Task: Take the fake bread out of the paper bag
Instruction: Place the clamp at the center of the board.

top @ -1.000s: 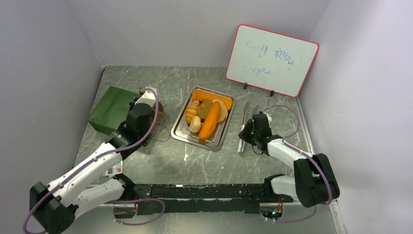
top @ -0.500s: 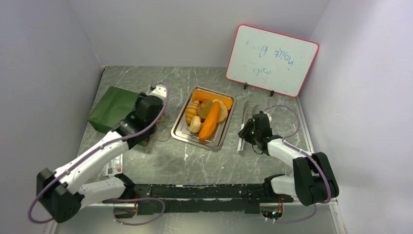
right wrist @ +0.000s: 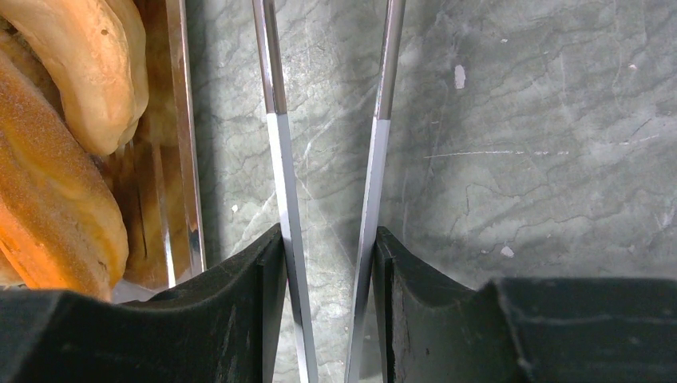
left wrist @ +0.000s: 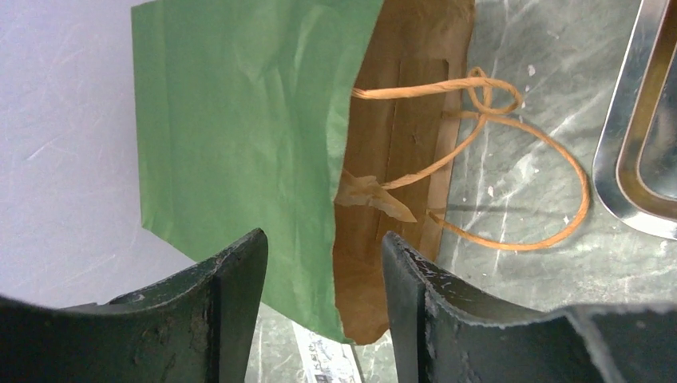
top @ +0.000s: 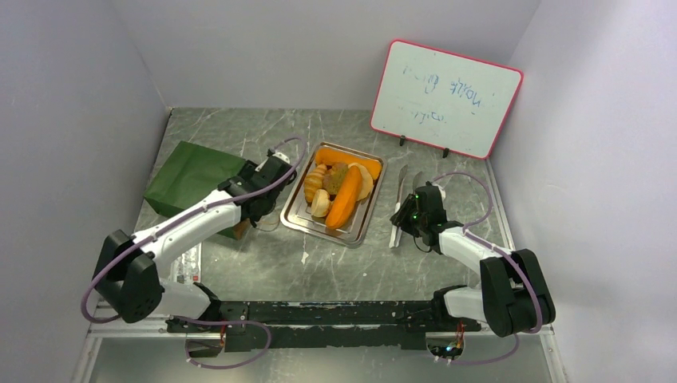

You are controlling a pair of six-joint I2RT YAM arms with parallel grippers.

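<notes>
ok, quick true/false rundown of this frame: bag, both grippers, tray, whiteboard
1. The paper bag lies flat on its side on the table. True.
2. The left gripper is clamped on a bag handle. False: its jaws stand apart with nothing between them, and the handles lie loose on the table.
3. The right gripper is closed on a pair of metal tongs. True.
4. The tray is empty. False: it holds several bread pieces.
5. The whiteboard lies flat on the table. False: it stands propped up at the far right.
</notes>
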